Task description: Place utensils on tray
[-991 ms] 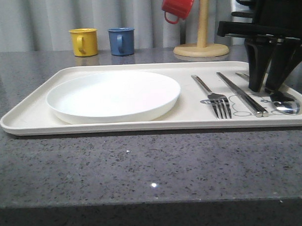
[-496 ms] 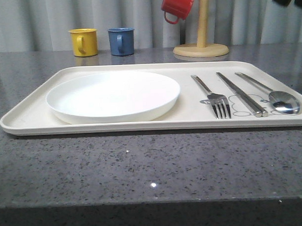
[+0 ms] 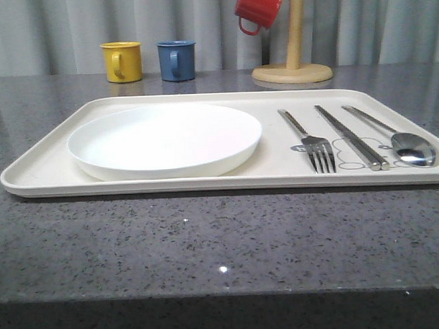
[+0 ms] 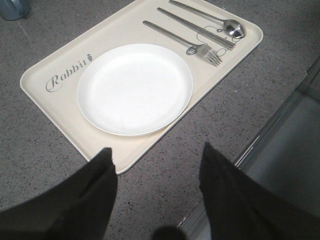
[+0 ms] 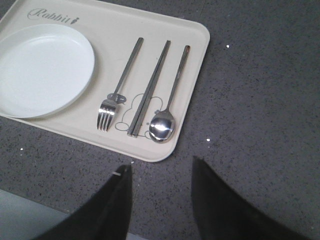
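You're looking at the tray [image 3: 53,159] lying flat on the dark speckled counter [image 3: 207,237], and all the utensils are sitting on it, lined up side by side at its right end. The fork [image 3: 310,141] is lying nearest the white plate [image 3: 164,140], tines pointing toward you, with the chopsticks [image 3: 350,137] resting together just beside it and the spoon [image 3: 400,141] lying outermost, its bowl facing up near the tray's front right corner. The three pieces are running roughly parallel, apart from one another and apart from the plate, and they're crossing the grey rabbit drawing printed on the tray. The plate is taking up the tray's left and middle, and the "Rabbit" script is showing beside it in your wrist views. Your left gripper [image 4: 157,190] is hanging high above the counter off the tray's edge, its fingers [image 4: 90,200] parted partway with nothing between them. Your right gripper [image 5: 162,200] is hovering above the counter just off the tray's corner by the spoon, fingers [image 5: 112,205] likewise parted and gripping nothing. Behind the tray, a yellow mug [image 3: 122,61] and a blue mug [image 3: 177,60] are standing side by side, and a red mug [image 3: 258,7] is hanging on a wooden mug tree [image 3: 293,61].
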